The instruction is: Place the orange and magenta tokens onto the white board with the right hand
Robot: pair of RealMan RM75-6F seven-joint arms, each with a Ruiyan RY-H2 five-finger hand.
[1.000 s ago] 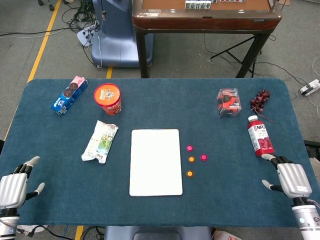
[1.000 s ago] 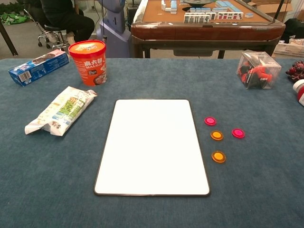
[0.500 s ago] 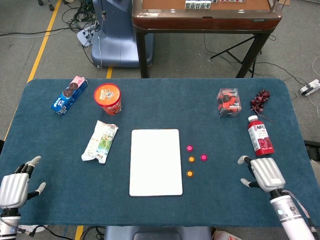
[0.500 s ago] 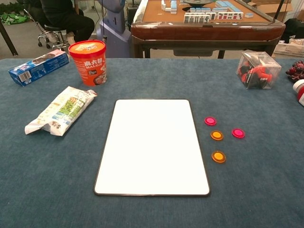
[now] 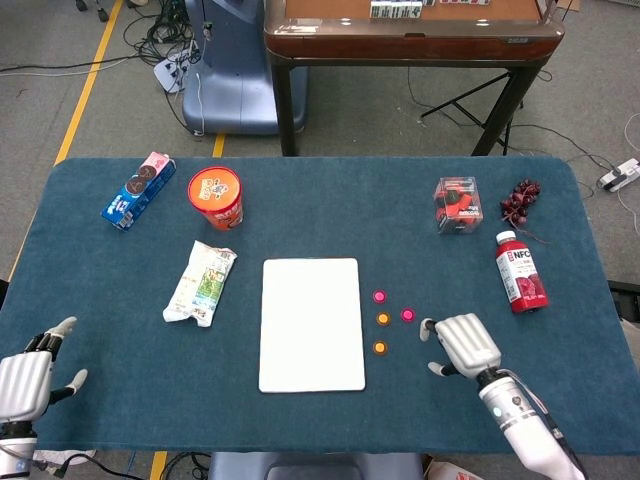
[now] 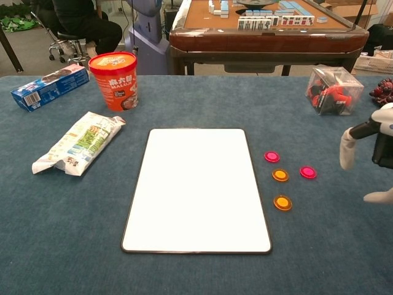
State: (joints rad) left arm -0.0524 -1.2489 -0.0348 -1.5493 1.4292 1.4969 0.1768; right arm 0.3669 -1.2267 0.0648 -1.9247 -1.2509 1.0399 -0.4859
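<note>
The white board (image 5: 312,323) (image 6: 196,187) lies flat mid-table. Right of it sit two magenta tokens (image 5: 379,296) (image 5: 407,315) (image 6: 271,157) (image 6: 307,173) and two orange tokens (image 5: 382,319) (image 5: 379,348) (image 6: 280,175) (image 6: 282,202). My right hand (image 5: 462,345) (image 6: 370,153) hovers just right of the tokens, fingers apart, holding nothing. My left hand (image 5: 28,377) hovers at the near left corner, open and empty; the chest view does not show it.
A red juice bottle (image 5: 520,272), clear box (image 5: 457,204) (image 6: 332,90) and grapes (image 5: 520,200) stand at the right. A snack bag (image 5: 201,283) (image 6: 78,143), orange cup (image 5: 216,196) (image 6: 114,80) and blue cookie box (image 5: 138,190) (image 6: 49,86) occupy the left.
My right hand has travelled left from the table's right edge to just beside the tokens and now enters the chest view. The left hand has barely shifted.
</note>
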